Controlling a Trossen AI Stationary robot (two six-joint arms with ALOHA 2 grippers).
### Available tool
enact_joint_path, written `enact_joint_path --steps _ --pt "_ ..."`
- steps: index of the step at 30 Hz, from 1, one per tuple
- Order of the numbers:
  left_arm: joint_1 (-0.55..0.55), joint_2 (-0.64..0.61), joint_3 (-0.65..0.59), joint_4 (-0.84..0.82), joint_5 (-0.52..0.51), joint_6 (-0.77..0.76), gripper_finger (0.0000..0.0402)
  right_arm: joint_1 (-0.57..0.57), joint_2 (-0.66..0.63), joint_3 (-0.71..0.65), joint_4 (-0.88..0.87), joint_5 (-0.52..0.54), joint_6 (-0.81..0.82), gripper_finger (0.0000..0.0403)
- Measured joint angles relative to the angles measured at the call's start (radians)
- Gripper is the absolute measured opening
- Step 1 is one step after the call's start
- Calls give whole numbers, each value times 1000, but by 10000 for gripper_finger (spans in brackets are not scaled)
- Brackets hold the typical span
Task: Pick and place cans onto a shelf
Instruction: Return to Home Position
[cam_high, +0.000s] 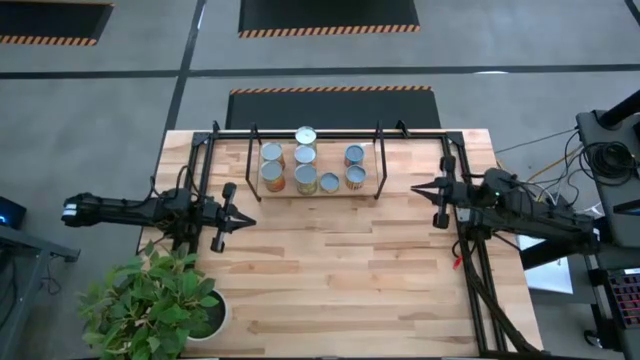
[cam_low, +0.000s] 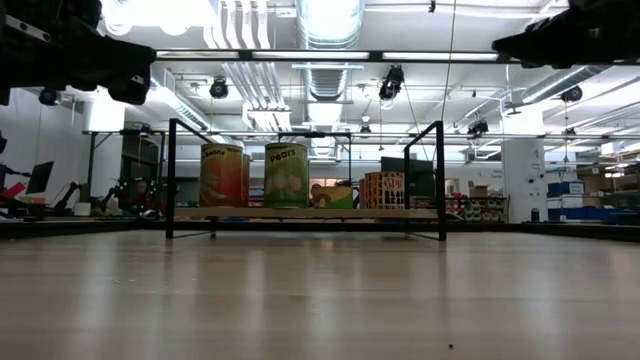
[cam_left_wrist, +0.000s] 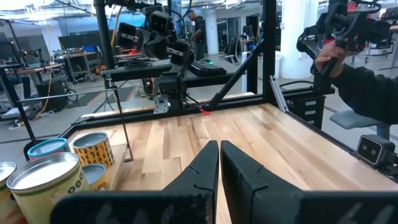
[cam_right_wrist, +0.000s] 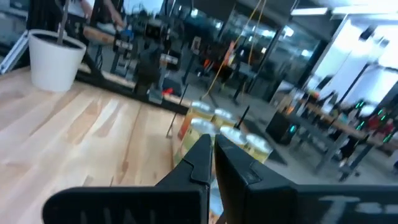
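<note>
The cans (cam_high: 305, 168) stand upright on the shelf (cam_high: 332, 152), between the two claws. The left claw (cam_high: 248, 222) and right claw (cam_high: 415, 188) are both closed and empty, the left one nearer.

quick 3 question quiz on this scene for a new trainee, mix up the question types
1. Count: how many cans stand on the shelf?
2. True or false: the left gripper and right gripper are both shut, holding nothing.
3. The plant pot stands: A) on the shelf B) on the table, at the left gripper's side C) beside the right gripper.
Key: 1 eight; 2 true; 3 B.
</note>
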Motion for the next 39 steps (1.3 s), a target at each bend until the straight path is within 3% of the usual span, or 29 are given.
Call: enact_joint_path --steps 11,39 --pt "0 0 -8 1 0 -1 0 0 -221 -67 3 -2 1 9" --pt "0 10 -12 1 0 -23 0 0 -225 -234 25 3 32 9"
